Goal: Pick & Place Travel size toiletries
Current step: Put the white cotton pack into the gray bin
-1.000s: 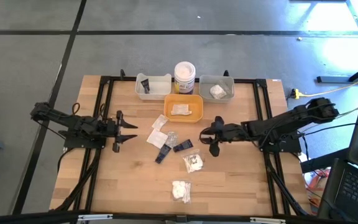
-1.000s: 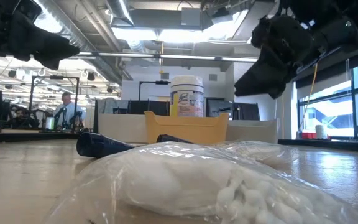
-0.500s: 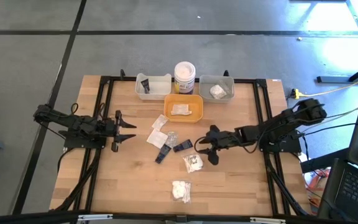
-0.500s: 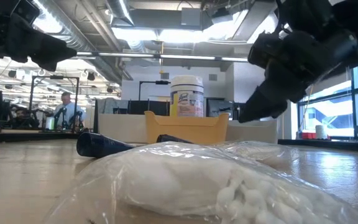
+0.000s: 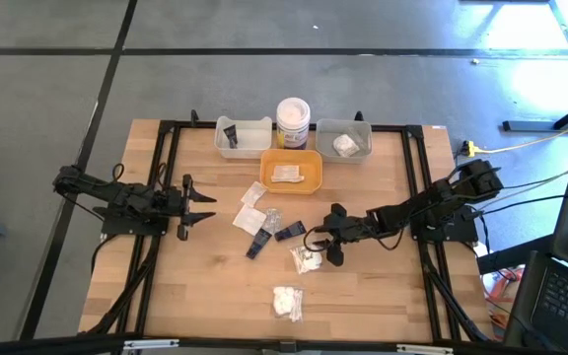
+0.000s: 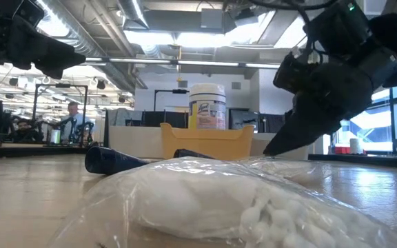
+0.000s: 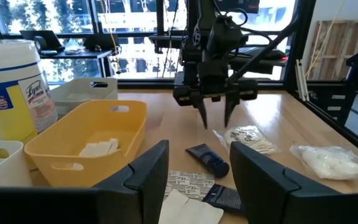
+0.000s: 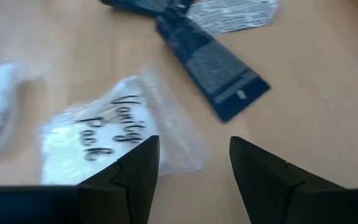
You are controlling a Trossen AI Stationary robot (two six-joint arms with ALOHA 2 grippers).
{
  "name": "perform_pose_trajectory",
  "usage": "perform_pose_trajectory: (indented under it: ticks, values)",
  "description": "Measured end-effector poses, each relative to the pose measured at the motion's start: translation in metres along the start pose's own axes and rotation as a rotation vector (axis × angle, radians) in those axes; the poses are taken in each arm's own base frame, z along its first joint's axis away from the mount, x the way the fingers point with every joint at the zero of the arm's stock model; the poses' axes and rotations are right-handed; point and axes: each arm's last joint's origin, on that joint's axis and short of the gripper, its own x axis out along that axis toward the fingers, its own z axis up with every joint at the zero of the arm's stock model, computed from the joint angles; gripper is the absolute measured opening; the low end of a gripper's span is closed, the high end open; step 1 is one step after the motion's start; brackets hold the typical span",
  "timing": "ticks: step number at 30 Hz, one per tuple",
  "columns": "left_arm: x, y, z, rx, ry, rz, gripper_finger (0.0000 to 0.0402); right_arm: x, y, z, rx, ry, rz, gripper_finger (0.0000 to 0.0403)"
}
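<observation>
My right gripper (image 5: 313,243) (image 8: 194,177) is open and points down over the table's middle. It hovers just above a clear-wrapped white pack lettered "Vanity Pack" (image 5: 306,259) (image 8: 98,146), beside a black tube (image 5: 290,232) (image 8: 210,68). In the left wrist view its fingertips (image 7: 205,123) stand apart, a little above the wood beside that pack (image 7: 248,138). A second black tube (image 5: 255,246), flat sachets (image 5: 252,206) and another fluffy pack (image 5: 287,302) lie flat on the table. My left gripper (image 5: 210,209) waits open at the table's left.
Along the far edge stand a white tray (image 5: 244,148) holding a black tube, a yellow tray (image 5: 309,185) holding a sachet, a grey tray (image 5: 363,153) holding a white piece, and a white jar with a yellow label (image 5: 293,122). Bare wood lies near the front corners.
My right gripper has travelled toward the table's left and near edge and sunk lower, its fingers tipping downward, ending over the lettered clear pack. The toiletries lie where they were.
</observation>
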Motion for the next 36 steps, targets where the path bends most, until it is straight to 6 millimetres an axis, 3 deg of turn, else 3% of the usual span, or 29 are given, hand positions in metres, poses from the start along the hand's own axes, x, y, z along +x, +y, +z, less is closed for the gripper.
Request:
perform_pose_trajectory:
  ticks: [16,36]
  values:
    - [0.0001,-0.0003,0.0000,-0.055,0.001,-0.008,0.0168,0.0026,-0.0011,-0.0024,0.065,-0.003,-0.029,0.0200]
    - [0.0001,-0.0003,0.0001,-0.057,0.000,-0.009,0.0169,0.0052,0.0027,-0.0072,0.054,0.010,-0.013,0.0104]
